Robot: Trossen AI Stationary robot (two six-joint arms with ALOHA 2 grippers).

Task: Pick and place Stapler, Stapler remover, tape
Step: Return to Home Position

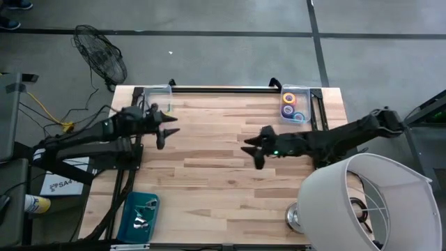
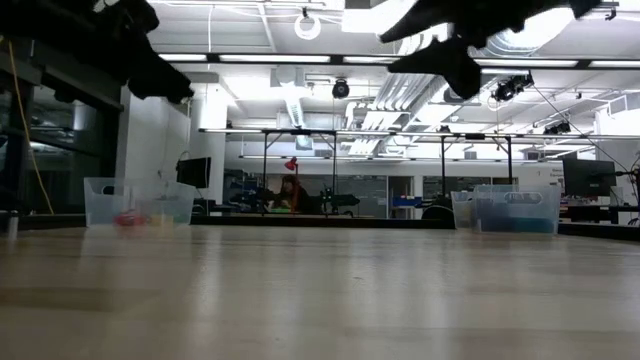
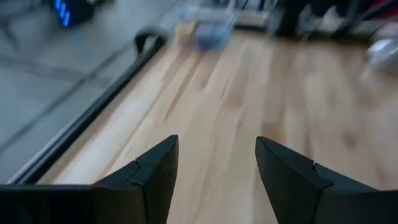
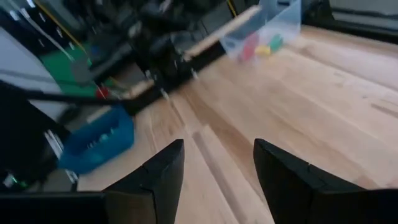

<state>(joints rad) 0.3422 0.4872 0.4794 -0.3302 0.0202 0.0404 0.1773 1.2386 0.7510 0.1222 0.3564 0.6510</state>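
Observation:
Tape rolls (image 1: pixel 290 104), yellow, blue and purple, lie in a clear bin (image 1: pixel 304 90) at the table's far right corner. A second clear bin (image 1: pixel 159 94) at the far left holds small coloured staplers (image 4: pixel 258 45). A blue tray (image 1: pixel 139 216) at the near left holds silvery pieces, perhaps the stapler removers. My left gripper (image 1: pixel 166 134) hovers open above the table just near of the far-left bin. My right gripper (image 1: pixel 251 153) hovers open over the table's middle. Neither has anything between its fingers (image 3: pixel 155 171) (image 4: pixel 161 171).
A large white lampshade (image 1: pixel 366 202) and its metal base (image 1: pixel 296 217) stand at the near right corner. A black frame rail (image 1: pixel 223 88) runs along the far edge. Bare wood (image 1: pixel 209 181) lies between the two arms and toward the near edge.

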